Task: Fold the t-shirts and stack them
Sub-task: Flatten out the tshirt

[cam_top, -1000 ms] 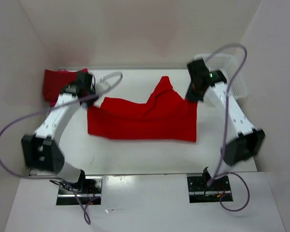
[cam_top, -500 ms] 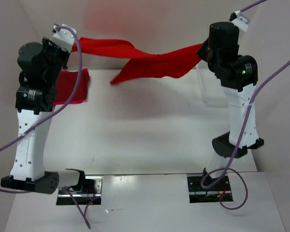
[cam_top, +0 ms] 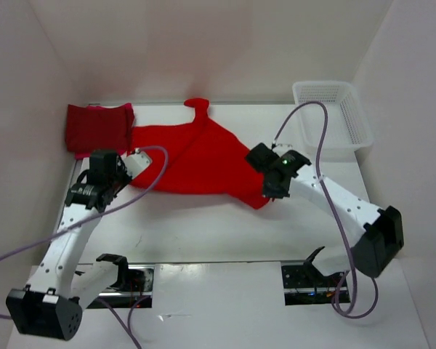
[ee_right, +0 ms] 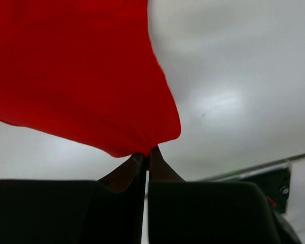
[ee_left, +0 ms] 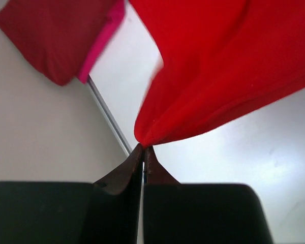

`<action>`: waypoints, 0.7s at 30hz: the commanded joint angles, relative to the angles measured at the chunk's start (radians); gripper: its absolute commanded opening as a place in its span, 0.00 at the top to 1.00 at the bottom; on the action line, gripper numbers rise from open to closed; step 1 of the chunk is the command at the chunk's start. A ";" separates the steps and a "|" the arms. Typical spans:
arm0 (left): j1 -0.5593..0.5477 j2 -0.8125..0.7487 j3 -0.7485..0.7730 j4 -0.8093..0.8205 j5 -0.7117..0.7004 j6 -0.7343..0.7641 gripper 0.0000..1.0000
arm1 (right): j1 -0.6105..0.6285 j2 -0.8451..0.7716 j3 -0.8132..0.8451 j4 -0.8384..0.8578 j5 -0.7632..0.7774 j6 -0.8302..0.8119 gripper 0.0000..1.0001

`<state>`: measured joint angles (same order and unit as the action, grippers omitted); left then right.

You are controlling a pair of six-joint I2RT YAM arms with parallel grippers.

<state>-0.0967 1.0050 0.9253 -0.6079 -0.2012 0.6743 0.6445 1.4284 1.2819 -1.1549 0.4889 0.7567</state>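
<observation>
half a second ago you had the red shirt [cam_top: 196,156] flung up in the air. now it lies spread on the table [cam_top: 203,233], touching the folded pile [cam_top: 98,129]. your left gripper [ee_left: 144,148] and right gripper [ee_right: 146,152] each pinch a near corner, so folding can start.

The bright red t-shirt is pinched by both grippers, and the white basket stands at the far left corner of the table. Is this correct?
Not quite. The white basket stands at the far right corner, not the far left, as the top external view shows. The rest holds: the left gripper and the right gripper each pinch the bright red t-shirt.
</observation>
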 commanded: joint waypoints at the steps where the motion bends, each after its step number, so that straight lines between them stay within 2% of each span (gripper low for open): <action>1: 0.008 -0.094 -0.097 -0.099 -0.004 0.094 1.00 | 0.059 -0.129 -0.099 0.000 -0.110 0.130 1.00; 3: -0.003 -0.105 -0.184 -0.099 0.009 0.094 1.00 | 0.087 -0.129 -0.195 0.056 -0.188 0.153 1.00; 6: -0.003 -0.105 -0.212 -0.118 0.032 0.074 1.00 | 0.087 -0.119 -0.275 0.095 -0.256 0.173 1.00; 11: -0.003 -0.095 -0.272 -0.158 0.043 0.086 1.00 | 0.127 -0.086 -0.285 0.098 -0.285 0.168 1.00; 15: -0.003 -0.115 -0.272 -0.210 0.043 0.111 1.00 | 0.190 -0.013 -0.303 0.150 -0.409 0.112 1.00; 21: -0.003 -0.192 -0.310 -0.252 0.009 0.206 1.00 | 0.334 0.179 -0.293 0.052 -0.372 0.112 1.00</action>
<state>-0.0971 0.8593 0.6392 -0.8021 -0.1818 0.8101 0.9218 1.5524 0.9905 -1.0595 0.1211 0.8738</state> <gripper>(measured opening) 0.009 0.007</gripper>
